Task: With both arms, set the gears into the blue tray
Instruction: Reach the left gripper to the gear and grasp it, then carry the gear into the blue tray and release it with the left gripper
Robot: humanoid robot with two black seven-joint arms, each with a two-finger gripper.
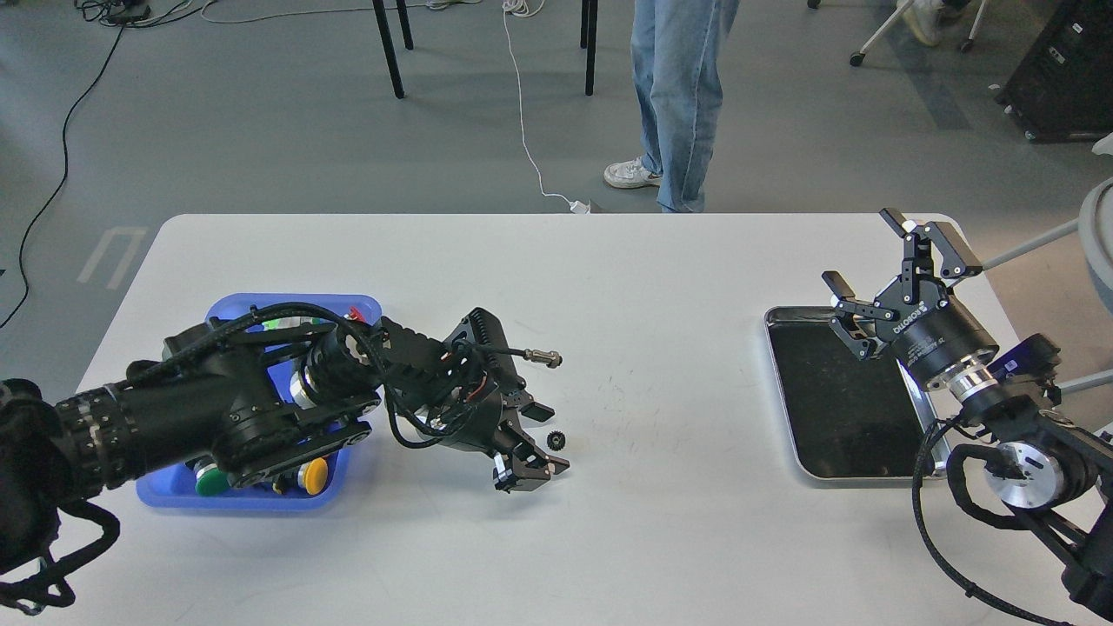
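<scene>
One small black gear (556, 441) lies flat on the white table (609, 539) near its middle. My left gripper (548, 439) reaches out low from the left and stands open around the gear, one finger behind it and one in front; I see no contact. Most of the blue tray (228, 306) at the left is hidden behind my left arm. My right gripper (878, 265) hangs open and empty above the far right corner of the silver tray.
Green (209, 479) and yellow (315, 475) push-button switches show in the blue tray's front. A silver-rimmed metal tray (787, 409) with a black inside sits at the right. A person's legs (674, 96) stand beyond the table's far edge.
</scene>
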